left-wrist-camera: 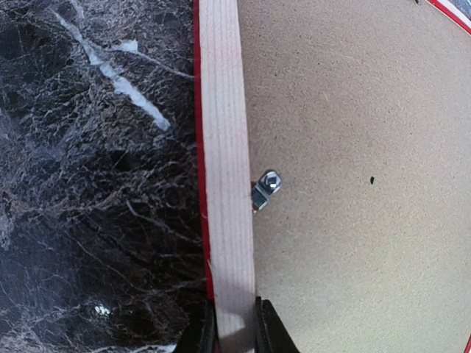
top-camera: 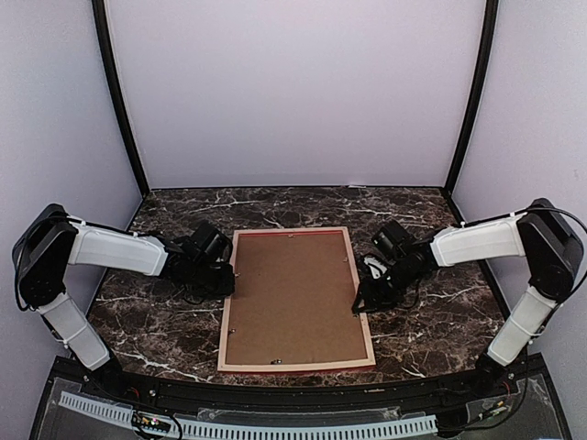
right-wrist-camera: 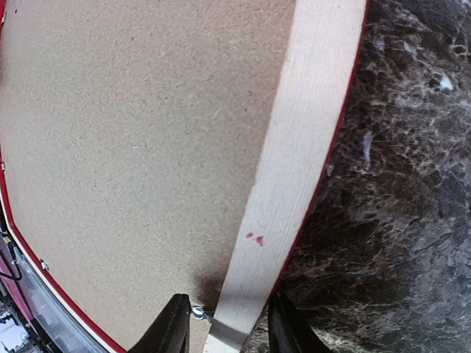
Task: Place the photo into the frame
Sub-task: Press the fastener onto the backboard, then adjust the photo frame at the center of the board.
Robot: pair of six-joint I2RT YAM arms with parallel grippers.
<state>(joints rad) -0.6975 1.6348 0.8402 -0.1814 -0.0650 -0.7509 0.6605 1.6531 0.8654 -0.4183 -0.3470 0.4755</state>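
Note:
The frame (top-camera: pixel 227 321) lies face down in the middle of the table, its pale wood back up and the brown backing board (top-camera: pixel 293 298) set inside it. The photo is hidden. My left gripper (top-camera: pixel 223 275) is at the frame's left rail. In the left wrist view the gripper (left-wrist-camera: pixel 235 331) is shut on the rail (left-wrist-camera: pixel 224 147), with both fingers touching it. My right gripper (top-camera: pixel 362 293) is at the right rail. In the right wrist view the gripper (right-wrist-camera: pixel 229 327) straddles the rail (right-wrist-camera: pixel 302 147), open, with a gap on the board side.
The table is dark marble (top-camera: pixel 440 302). Small metal turn clips (left-wrist-camera: pixel 265 190) sit on the frame's inner edge, one right by my right inner finger (right-wrist-camera: pixel 197 312). A thin red edge of the frame's front shows along its outer sides. Lilac walls enclose the table.

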